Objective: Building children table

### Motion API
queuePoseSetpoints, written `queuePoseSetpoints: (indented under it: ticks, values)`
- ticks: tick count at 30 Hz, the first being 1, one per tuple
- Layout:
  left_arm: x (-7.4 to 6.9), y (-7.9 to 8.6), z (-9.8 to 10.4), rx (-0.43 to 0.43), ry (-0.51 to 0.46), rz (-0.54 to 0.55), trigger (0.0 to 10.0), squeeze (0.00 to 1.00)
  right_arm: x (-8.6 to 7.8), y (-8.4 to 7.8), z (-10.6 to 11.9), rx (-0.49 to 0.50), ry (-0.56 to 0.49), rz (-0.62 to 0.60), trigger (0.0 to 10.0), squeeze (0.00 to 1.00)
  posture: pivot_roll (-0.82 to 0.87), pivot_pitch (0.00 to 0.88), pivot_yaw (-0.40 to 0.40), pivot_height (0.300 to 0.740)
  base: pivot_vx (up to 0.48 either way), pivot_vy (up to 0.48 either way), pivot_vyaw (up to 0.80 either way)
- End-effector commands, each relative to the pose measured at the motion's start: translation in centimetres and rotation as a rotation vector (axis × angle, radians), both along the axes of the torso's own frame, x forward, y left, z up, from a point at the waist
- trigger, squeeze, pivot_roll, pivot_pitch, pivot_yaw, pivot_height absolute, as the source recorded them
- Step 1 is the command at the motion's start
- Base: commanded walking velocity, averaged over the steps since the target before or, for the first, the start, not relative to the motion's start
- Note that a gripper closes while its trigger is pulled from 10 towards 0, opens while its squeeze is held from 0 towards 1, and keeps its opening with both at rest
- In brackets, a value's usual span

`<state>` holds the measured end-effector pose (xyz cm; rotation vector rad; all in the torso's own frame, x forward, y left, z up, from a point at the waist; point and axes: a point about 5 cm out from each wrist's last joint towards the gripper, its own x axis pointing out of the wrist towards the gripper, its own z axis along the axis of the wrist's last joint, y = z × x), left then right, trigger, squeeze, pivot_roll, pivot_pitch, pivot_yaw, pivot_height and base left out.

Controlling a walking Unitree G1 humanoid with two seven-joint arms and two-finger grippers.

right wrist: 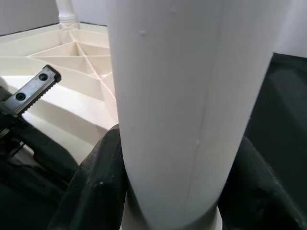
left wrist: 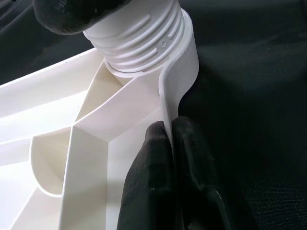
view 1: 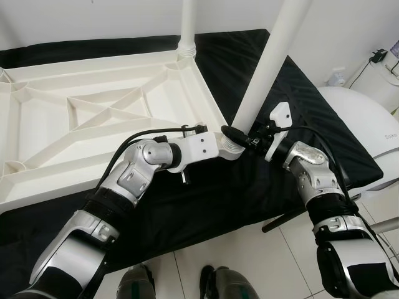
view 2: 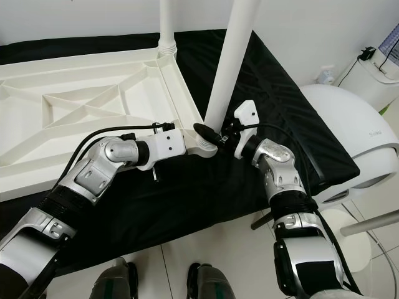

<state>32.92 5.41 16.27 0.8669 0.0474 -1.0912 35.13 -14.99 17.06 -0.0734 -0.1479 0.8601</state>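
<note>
Two grippers work the tabletop's [view 1: 93, 118] near corner on the black cloth [view 1: 293, 106]: your left gripper [left wrist: 170, 139] pinches the rim, your right gripper [view 1: 240, 136] clasps the leg [view 1: 268, 62] at its base, one o'clock. Next, probably twist it home while the left steadies.

We note a black fabric-covered platform [view 1: 293, 118] over a white tiled floor [view 1: 249, 261]. Lying directly on it is an upturned white plastic ribbed tabletop [view 1: 93, 118], spreading toward 10 o'clock. White round plastic legs stand at its 12 o'clock corner [view 1: 188, 25] and its 1 o'clock corner [view 1: 274, 56].
</note>
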Motion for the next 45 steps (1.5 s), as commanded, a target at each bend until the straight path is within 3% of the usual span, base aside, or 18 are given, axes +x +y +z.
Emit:
queuePoseSetpoints:
  ticks: [1,15,17,23,28,29,30,31,34,35,43,44,45]
  values:
    - [-0.6,-0.2,-1.4,0.063,0.009,-0.024,10.0,0.00,0.0,-0.2,-0.2,0.029,0.017,-0.039,0.0,0.00,0.01,0.117,-0.055,0.740,0.000,0.000,0.00]
    - [-0.5,-0.2,-1.2,0.055,0.014,-0.015,10.0,0.00,-0.5,1.3,-0.3,0.147,0.050,-0.263,0.0,0.00,0.00,0.118,-0.056,0.740,0.000,0.000,0.00]
    - [-0.5,-0.2,-1.3,0.055,0.016,-0.014,10.0,0.00,-1.3,2.2,-0.8,0.185,0.058,-0.366,0.0,0.00,0.01,0.118,-0.058,0.740,0.000,0.000,0.00]
    - [-0.5,-0.2,-1.3,0.055,0.016,-0.015,10.0,0.00,-1.6,2.6,-0.9,0.200,0.061,-0.414,0.0,0.00,0.01,0.120,-0.058,0.740,0.000,0.000,0.00]
    - [-0.6,-0.2,-1.3,0.054,0.019,-0.026,10.0,0.00,-2.5,3.9,-1.2,0.238,0.072,-0.568,0.0,0.00,0.00,0.116,-0.059,0.740,0.000,0.000,0.00]
    - [-0.7,-0.3,-1.3,0.053,0.019,-0.029,10.0,0.00,-2.7,4.2,-1.2,0.249,0.081,-0.608,4.9,0.00,0.00,0.116,-0.057,0.740,0.000,0.000,0.00]
    - [-0.7,-0.3,-1.3,0.053,0.019,-0.029,10.0,0.00,-2.7,4.2,-1.2,0.249,0.081,-0.608,4.9,0.00,0.00,0.116,-0.057,0.740,0.000,0.000,0.00]
    - [-0.7,-0.3,-1.2,0.053,0.021,-0.031,10.0,0.00,-2.9,4.5,-1.3,0.253,0.088,-0.620,10.0,0.00,0.00,0.117,-0.057,0.740,0.000,0.000,0.00]
    - [-0.7,-0.3,-1.3,0.052,0.026,-0.032,10.0,0.00,-3.1,4.7,-1.3,0.254,0.096,-0.628,10.0,0.00,0.00,0.117,-0.054,0.740,0.000,0.000,0.00]
    - [-0.8,-0.3,-1.4,0.051,0.036,-0.034,10.0,1.00,-3.1,4.5,-1.4,0.248,0.100,-0.637,10.0,0.00,0.00,0.118,-0.053,0.740,0.000,0.000,0.00]
    - [-1.0,-0.4,-1.4,0.059,0.044,-0.053,10.0,1.00,-3.1,4.0,-1.1,0.234,0.095,-0.663,10.0,0.00,0.00,0.114,-0.053,0.740,0.000,0.000,0.00]
    - [-1.0,-0.4,-1.4,0.060,0.044,-0.053,10.0,0.87,-3.1,4.0,-1.1,0.233,0.096,-0.665,10.0,0.00,0.00,0.113,-0.054,0.740,0.000,0.000,0.00]
    - [-1.0,-0.4,-1.4,0.059,0.045,-0.052,10.0,0.00,-3.2,4.0,-1.1,0.232,0.099,-0.671,10.0,0.00,0.00,0.111,-0.055,0.740,0.000,0.000,0.00]
